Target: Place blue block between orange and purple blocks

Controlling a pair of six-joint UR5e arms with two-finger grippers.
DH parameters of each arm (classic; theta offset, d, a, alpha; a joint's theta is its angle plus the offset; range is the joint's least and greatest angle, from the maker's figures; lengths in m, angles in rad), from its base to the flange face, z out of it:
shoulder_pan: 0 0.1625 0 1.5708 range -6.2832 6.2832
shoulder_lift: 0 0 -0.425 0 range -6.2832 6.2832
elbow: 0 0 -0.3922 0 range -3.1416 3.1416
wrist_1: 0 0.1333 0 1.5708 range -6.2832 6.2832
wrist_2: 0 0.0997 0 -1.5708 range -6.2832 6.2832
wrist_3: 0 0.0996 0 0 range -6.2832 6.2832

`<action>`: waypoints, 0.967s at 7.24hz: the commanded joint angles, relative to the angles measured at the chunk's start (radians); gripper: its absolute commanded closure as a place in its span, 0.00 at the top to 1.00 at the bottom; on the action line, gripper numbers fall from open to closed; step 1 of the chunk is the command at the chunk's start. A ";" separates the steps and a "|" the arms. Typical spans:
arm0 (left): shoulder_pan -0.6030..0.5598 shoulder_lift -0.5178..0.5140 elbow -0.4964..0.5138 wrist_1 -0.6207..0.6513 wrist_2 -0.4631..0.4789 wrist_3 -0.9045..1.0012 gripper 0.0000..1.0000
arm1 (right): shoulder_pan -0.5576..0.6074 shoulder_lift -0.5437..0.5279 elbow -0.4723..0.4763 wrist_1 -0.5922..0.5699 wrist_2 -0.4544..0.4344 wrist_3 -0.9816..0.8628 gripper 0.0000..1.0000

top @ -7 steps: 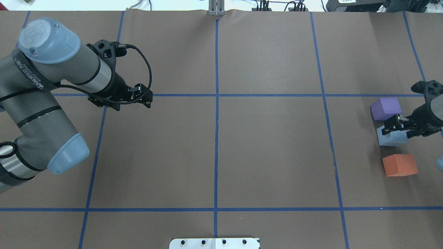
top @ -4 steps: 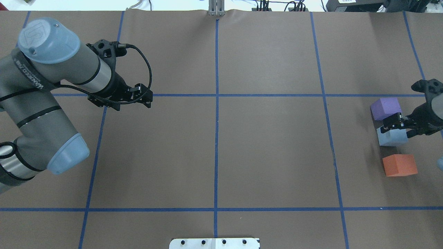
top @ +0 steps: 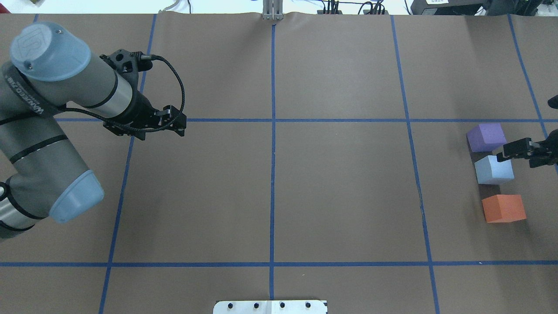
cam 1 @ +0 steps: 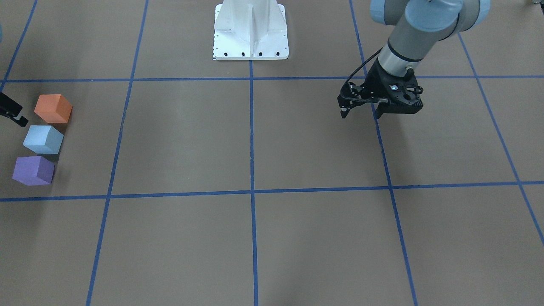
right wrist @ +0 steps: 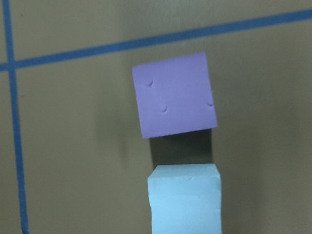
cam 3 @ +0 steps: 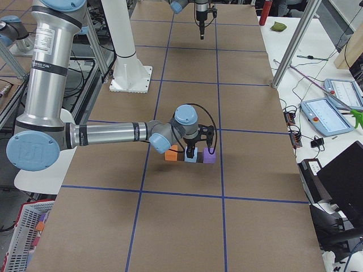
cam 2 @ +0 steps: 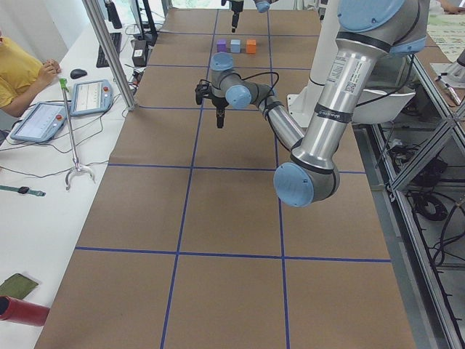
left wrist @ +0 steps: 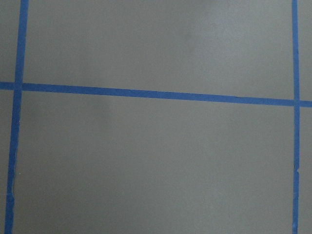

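The blue block (top: pixel 494 169) rests on the table in a line between the purple block (top: pixel 486 136) and the orange block (top: pixel 503 208), apart from both. The front view shows the same row: orange (cam 1: pixel 53 108), blue (cam 1: pixel 43 139), purple (cam 1: pixel 33 170). My right gripper (top: pixel 522 155) is open and empty at the right edge, just right of the blue block and off it. Its wrist view looks down on the purple block (right wrist: pixel 175 95) and the blue block (right wrist: pixel 185 199). My left gripper (top: pixel 181 126) is open and empty, far away over the left half.
Blue tape lines (top: pixel 273 144) divide the brown table cover into squares. The robot's white base plate (cam 1: pixel 250 29) is at the table's near edge. An operator with tablets (cam 2: pixel 43 120) sits at the side bench, off the work surface.
My right gripper has let go of the blue block and drawn back to the right. The block stays between the other two. My left arm has shifted slightly left.
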 commanded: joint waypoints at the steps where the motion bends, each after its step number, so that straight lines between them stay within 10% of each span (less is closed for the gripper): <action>1: -0.110 0.188 -0.084 0.001 -0.003 0.231 0.99 | 0.118 0.001 -0.007 -0.041 0.020 -0.157 1.00; 4: -0.396 0.345 -0.029 0.002 -0.170 0.699 0.99 | 0.233 0.054 -0.004 -0.269 0.091 -0.391 1.00; 7: -0.659 0.345 0.231 -0.010 -0.313 1.118 0.99 | 0.284 0.131 -0.004 -0.468 0.093 -0.540 1.00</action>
